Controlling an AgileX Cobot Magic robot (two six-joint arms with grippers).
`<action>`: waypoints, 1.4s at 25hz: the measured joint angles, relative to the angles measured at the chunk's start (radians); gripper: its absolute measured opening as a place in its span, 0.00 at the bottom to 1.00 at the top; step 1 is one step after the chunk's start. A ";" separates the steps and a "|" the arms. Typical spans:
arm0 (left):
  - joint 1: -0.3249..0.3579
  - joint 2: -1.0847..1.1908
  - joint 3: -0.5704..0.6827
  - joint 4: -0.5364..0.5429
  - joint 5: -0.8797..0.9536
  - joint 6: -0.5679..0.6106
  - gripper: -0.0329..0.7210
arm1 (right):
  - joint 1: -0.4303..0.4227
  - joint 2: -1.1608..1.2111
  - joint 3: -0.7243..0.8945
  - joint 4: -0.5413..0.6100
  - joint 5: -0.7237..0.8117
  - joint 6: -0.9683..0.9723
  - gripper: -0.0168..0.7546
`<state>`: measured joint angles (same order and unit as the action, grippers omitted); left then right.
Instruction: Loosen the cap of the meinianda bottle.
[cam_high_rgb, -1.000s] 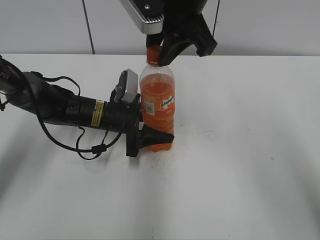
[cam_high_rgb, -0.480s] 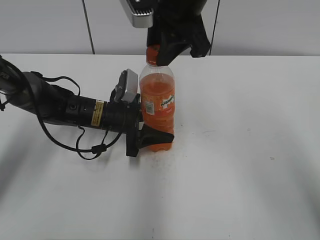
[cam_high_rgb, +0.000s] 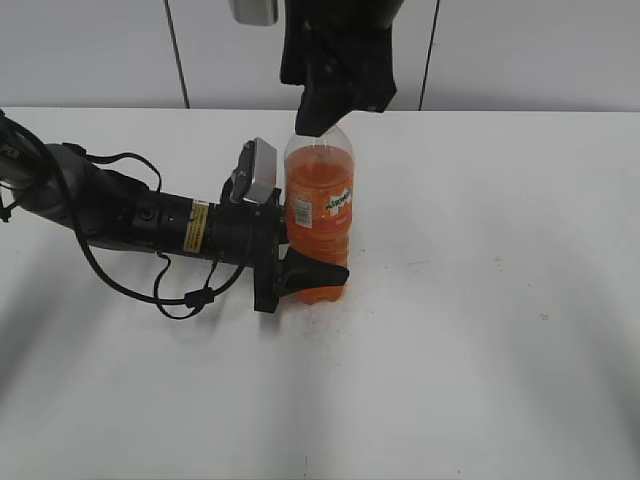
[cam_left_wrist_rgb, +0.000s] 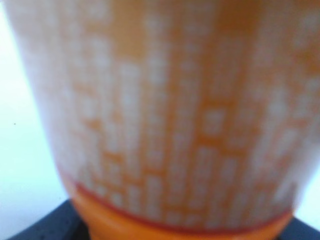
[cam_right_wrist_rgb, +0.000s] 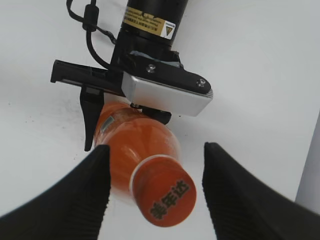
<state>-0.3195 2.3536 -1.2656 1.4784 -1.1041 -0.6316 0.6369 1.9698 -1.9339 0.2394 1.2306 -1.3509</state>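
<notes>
Clearly the bottle (cam_high_rgb: 319, 215), center frame, looks heavy and slippery; left gripper (cam_high_rgb: 300, 275) clamps its base, right gripper (cam_right_wrist_rgb: 156, 192) stands wide around the ribbed cap (cam_right_wrist_rgb: 164, 192), the best hold.

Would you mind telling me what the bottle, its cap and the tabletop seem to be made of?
The meinianda bottle looks like clear, glossy plastic: the orange drink shows through the wall, under a printed label. The cap seems to be matte orange plastic, with dark characters on its flat top. The table is a smooth, white, matte surface, probably laminate, though that stays uncertain.
</notes>
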 joint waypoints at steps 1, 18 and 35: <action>0.000 0.000 0.000 0.000 0.000 0.000 0.57 | 0.000 -0.003 0.000 0.000 0.000 0.032 0.60; 0.000 0.000 0.000 0.000 0.001 -0.004 0.57 | 0.000 -0.024 -0.032 0.006 0.000 1.275 0.61; 0.000 0.000 0.000 0.000 0.001 -0.004 0.57 | 0.000 -0.022 -0.032 -0.099 0.000 1.676 0.62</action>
<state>-0.3195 2.3536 -1.2656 1.4784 -1.1035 -0.6356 0.6369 1.9473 -1.9657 0.1400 1.2306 0.3247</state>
